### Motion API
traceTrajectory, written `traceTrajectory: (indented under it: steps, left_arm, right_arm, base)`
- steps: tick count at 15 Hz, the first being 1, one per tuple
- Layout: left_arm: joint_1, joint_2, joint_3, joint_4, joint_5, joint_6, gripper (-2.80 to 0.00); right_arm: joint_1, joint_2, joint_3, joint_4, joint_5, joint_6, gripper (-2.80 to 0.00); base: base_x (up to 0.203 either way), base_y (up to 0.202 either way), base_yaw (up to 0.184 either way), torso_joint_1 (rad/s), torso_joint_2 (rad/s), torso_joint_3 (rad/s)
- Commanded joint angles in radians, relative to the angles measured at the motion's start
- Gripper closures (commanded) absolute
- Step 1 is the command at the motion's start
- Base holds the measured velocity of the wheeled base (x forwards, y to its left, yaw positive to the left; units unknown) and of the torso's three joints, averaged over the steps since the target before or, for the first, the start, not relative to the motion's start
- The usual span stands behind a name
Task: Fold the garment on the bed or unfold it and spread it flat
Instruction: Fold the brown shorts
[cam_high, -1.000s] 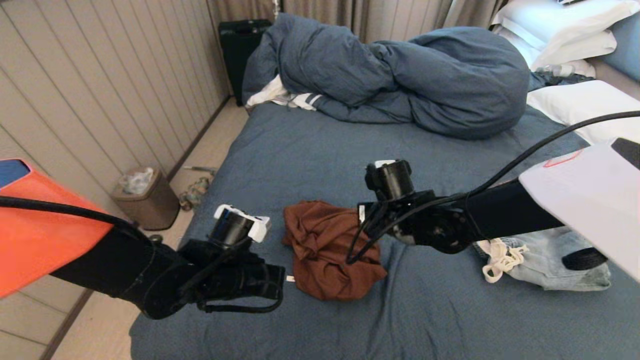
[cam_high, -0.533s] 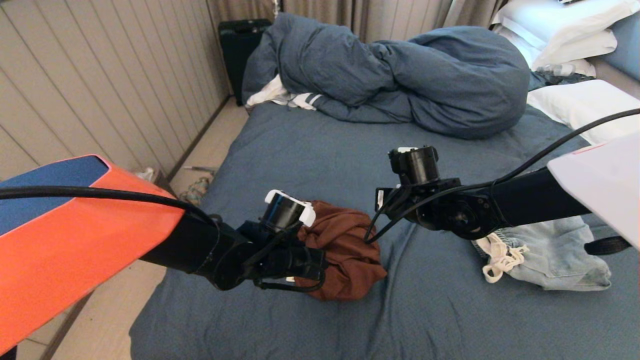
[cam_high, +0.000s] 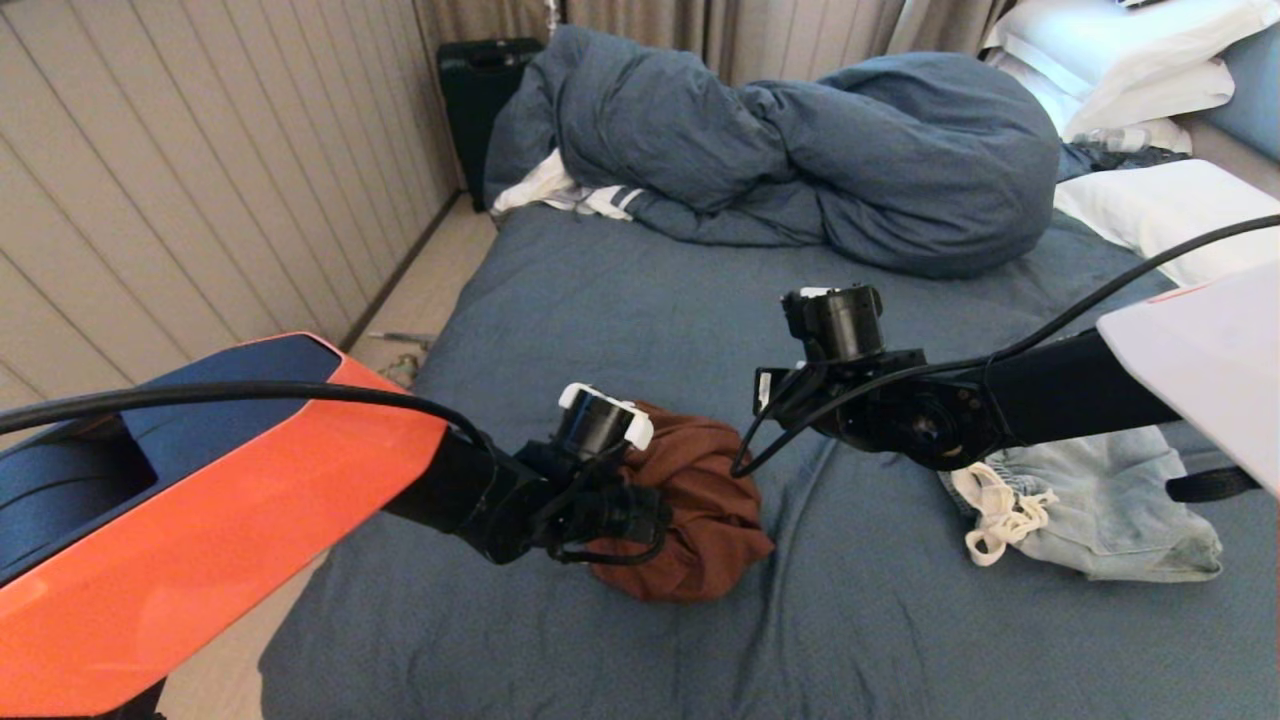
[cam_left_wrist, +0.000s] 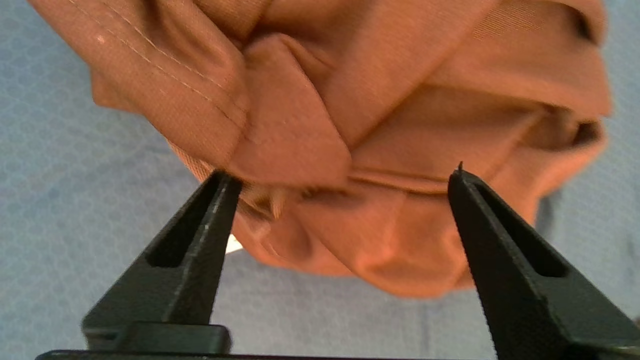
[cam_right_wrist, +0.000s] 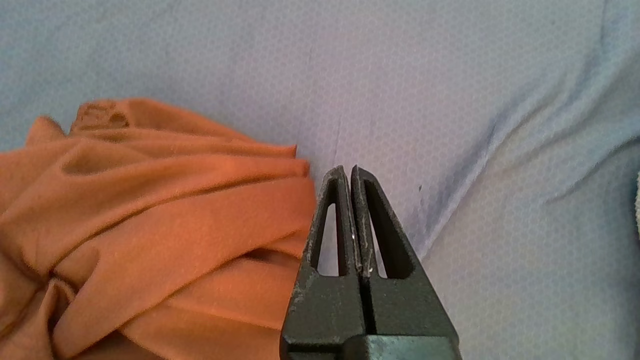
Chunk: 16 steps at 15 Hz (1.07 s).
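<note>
Left tool spread wide, low over crumpled rust garment; right tool pinched together alongside.

Orange-and-blue left arm shell, white right arm shell, black cables, black tapered slotted fingers

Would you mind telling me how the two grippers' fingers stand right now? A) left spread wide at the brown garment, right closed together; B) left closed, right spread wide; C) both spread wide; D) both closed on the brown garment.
A: the left gripper has its fingers spread wide at the crumpled brown garment, while the right gripper has its fingers pressed together, empty, beside the garment over the bed.
</note>
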Motion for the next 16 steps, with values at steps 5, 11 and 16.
traceTrajectory:
  steps: [5, 11, 16]
  left_arm:
    - [0.040, 0.058, -0.082, 0.007, 0.003, -0.002, -2.80]
    - [0.078, 0.107, -0.174, 0.036, 0.005, 0.002, 0.00]
    - [0.076, 0.061, -0.149, 0.056, 0.005, -0.003, 0.00]
  right_arm:
    - [-0.006, 0.004, -0.003, -0.002, 0.000, 0.001, 0.00]
    - [-0.009, 0.023, -0.009, -0.002, 0.007, 0.001, 0.00]
    - [-0.004, 0.030, 0.003, -0.001, 0.007, 0.001, 0.00]
  base:
    - [0.000, 0.000, 0.000, 0.000, 0.00, 0.000]
    - [0.000, 0.000, 0.000, 0.000, 0.00, 0.000]
    - [0.000, 0.000, 0.000, 0.000, 0.00, 0.000]
